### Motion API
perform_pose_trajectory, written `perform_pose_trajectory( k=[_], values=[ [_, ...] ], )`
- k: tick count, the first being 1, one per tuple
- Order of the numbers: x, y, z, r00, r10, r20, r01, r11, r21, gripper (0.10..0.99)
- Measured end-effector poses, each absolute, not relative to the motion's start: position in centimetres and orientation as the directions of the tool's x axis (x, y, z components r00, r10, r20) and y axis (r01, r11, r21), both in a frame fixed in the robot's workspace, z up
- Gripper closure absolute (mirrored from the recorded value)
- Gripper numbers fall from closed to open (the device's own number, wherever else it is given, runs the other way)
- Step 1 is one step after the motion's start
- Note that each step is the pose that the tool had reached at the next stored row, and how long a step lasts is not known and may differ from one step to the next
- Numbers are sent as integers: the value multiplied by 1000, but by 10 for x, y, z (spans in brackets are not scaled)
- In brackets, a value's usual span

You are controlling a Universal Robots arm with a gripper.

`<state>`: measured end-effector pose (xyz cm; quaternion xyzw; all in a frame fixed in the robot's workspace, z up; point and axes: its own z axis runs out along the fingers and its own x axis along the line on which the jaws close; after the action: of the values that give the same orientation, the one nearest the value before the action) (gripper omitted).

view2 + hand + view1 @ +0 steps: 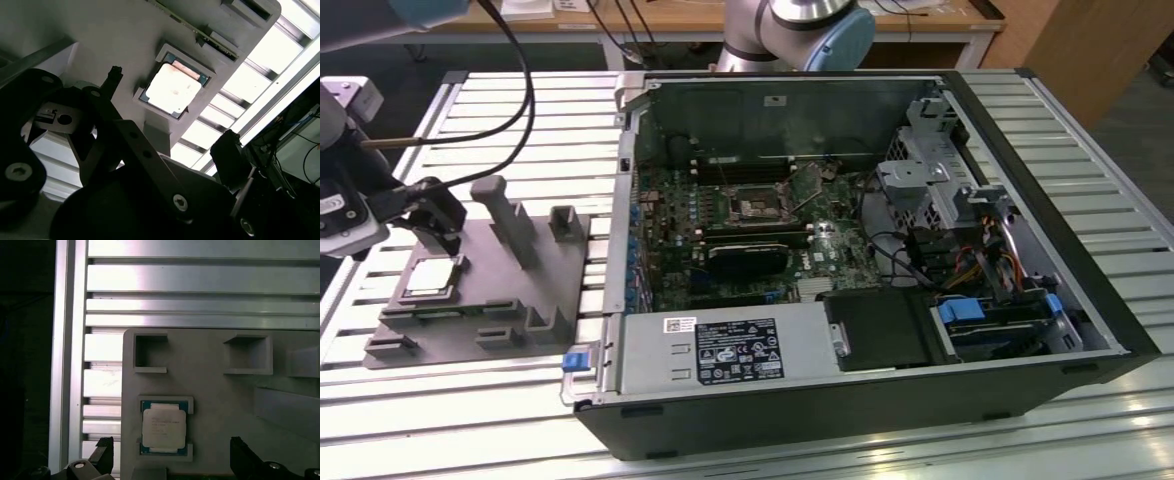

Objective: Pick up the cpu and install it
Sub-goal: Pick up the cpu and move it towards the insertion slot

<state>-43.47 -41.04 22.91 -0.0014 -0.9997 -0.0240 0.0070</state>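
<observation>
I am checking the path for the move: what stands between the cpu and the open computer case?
In the exterior view, the tall upright post of the grey fixture stands between the cpu and the computer case.

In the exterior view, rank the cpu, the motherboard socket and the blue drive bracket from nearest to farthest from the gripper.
1. cpu: seated in the grey fixture, just beneath the gripper.
2. motherboard socket: inside the computer case, toward the exterior view's right.
3. blue drive bracket: the case's far right.
</observation>
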Motion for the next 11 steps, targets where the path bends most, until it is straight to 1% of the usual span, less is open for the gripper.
perform_pose_trajectory(
  k=[11],
  values=[
    [-435,-410,224,-1000,2,14,2,999,48,98]
  ],
)
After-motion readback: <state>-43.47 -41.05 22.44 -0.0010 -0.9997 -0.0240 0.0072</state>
